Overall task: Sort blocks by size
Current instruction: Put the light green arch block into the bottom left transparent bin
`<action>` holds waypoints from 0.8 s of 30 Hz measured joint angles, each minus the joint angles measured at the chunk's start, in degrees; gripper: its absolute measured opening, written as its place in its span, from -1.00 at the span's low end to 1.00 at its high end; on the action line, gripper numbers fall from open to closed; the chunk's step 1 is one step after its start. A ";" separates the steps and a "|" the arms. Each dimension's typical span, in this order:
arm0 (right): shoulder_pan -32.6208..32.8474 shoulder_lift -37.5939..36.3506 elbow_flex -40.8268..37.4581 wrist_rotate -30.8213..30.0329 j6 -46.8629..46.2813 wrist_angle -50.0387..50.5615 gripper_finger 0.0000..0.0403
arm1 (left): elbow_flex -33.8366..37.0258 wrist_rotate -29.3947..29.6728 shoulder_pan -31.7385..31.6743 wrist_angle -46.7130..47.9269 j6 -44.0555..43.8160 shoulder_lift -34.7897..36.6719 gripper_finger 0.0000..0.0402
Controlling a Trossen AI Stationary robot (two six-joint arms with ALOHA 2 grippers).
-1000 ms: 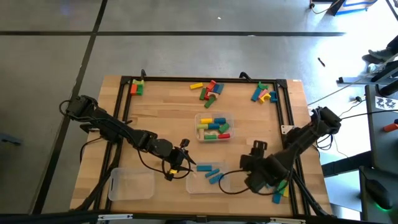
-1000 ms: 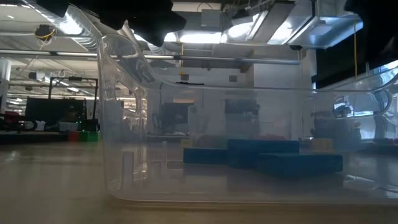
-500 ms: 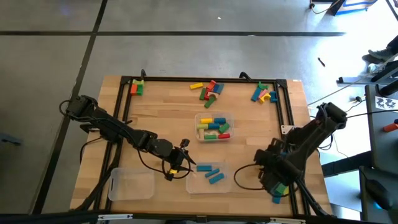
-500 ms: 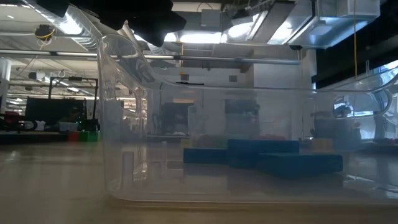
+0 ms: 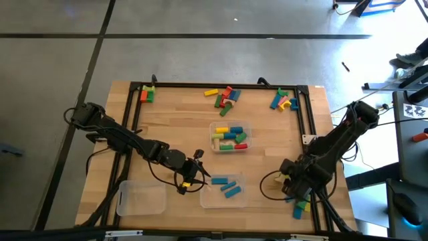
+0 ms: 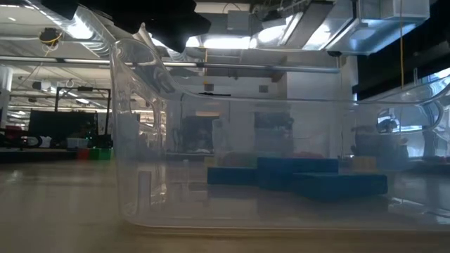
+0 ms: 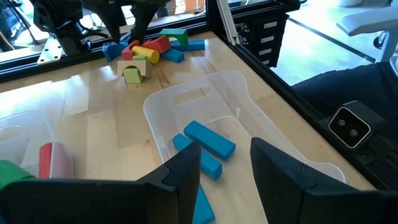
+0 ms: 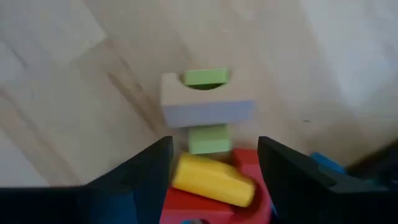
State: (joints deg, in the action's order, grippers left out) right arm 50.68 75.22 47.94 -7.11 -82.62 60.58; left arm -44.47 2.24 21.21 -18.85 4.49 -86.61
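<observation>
Pick-up phase on the right side. Right gripper (image 8: 214, 180) hung over the small pile of blocks (image 5: 299, 204) at the worktop's (image 5: 174, 127) near right corner, jaws spread wide and holding nothing; between them lay a yellow block (image 8: 211, 177) on a red block (image 8: 249, 193), with a green block (image 8: 208, 138) and a pale arch block (image 8: 205, 102) just beyond. Left gripper (image 7: 225, 168) hovered by the clear tray (image 5: 224, 199) holding three blue blocks (image 5: 225, 185), jaws parted and empty. Other blocks sat in the middle tray (image 5: 230, 136) and in clusters along the far edge. Judged next move: lower the right jaws squarely over the yellow block and close without dragging the red one beneath.
</observation>
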 joint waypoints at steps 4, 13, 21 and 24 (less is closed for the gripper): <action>-0.02 0.02 -1.89 0.28 -1.15 -4.30 0.18 | 0.00 0.00 0.00 0.04 0.00 0.00 -0.33; -0.04 3.51 -4.38 5.24 -3.24 -4.41 0.37 | 0.00 0.00 0.00 0.20 0.00 0.00 -0.33; -0.07 6.81 -4.57 5.95 0.81 -5.82 0.64 | 0.00 0.00 0.00 0.20 0.00 0.00 -0.33; -0.07 7.51 -4.57 4.74 1.85 -6.17 0.67 | 0.00 0.00 0.00 0.20 0.00 0.00 -0.33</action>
State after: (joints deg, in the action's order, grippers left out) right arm 50.61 82.73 43.38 -2.36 -80.76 54.42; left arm -44.47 2.24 21.21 -18.65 4.49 -86.61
